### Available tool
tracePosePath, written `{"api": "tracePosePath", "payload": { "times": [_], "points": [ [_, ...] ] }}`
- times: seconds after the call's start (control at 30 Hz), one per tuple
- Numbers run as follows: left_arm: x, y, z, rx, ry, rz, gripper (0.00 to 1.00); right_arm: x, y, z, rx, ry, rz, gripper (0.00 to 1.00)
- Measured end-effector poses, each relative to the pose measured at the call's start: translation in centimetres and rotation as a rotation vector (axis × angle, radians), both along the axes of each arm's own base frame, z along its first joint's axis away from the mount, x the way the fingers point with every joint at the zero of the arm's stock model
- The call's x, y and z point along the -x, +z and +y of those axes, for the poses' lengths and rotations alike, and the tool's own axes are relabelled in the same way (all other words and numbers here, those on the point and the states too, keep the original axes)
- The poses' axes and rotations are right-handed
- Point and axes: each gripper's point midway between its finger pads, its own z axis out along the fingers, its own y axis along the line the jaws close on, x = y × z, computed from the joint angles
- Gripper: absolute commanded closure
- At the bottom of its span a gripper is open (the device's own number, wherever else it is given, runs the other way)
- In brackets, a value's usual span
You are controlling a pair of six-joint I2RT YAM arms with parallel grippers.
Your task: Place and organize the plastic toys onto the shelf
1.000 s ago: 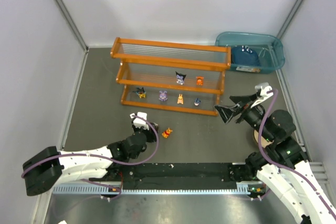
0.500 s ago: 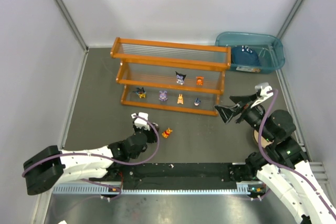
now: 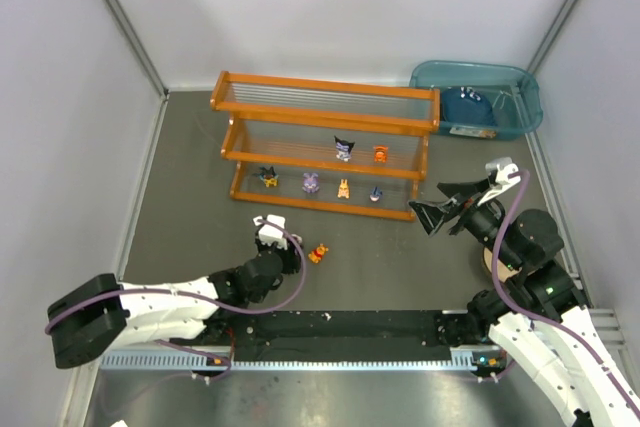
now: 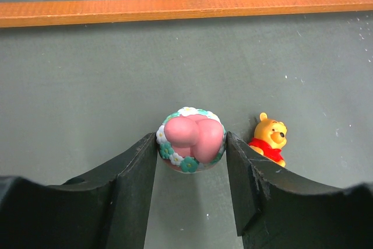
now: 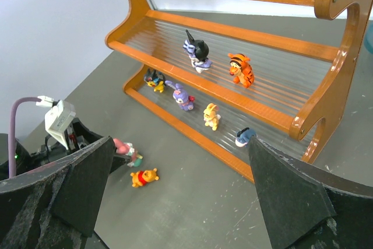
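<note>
Left gripper (image 4: 191, 144) clamps the pink figurine (image 4: 193, 134).
Its face is hidden (only the pink top shows); right gripper (image 5: 180, 141) gapes wide.

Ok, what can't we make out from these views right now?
- Pink toy: the left wrist view shows only its top; its base and table contact are hidden by its own body.
- Blue item in the bin: top view, too small and blurred by the tinted wall.
- Shelf top tier: right wrist view, cut off by the upper edge.
</note>
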Motion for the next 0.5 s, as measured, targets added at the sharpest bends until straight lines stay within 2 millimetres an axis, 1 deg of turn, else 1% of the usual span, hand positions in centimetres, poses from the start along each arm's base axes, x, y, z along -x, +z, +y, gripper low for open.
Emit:
{"api": "tracePosePath", "payload": {
  "times": [0.2, 0.3, 0.43, 0.47, 0.5],
  "points": [
    [-0.07, 0.01, -0.29, -0.005, -0.003, 0.006, 0.53, 0.01, 0.02, -0.01, 0.000, 0.000, -0.001, 0.01],
    [-0.07, 0.01, -0.43, -0.006, -0.007, 0.009, 0.60, 0.01, 0.02, -0.01, 0.000, 0.000, -0.001, 0.01],
    [-0.05, 0.07, -0.61, -0.007, -0.014, 0.012, 0.78, 0.01, 0.02, -0.01, 0.000, 0.000, -0.001, 0.01],
    [-0.05, 0.11, -0.64, -0.007, -0.014, 0.013, 0.88, 0.01, 0.02, -0.01, 0.000, 0.000, -0.001, 0.01],
    [-0.05, 0.23, -0.72, -0.006, -0.017, 0.014, 0.92, 0.01, 0.02, -0.01, 0.000, 0.000, -0.001, 0.01]
  ]
}}
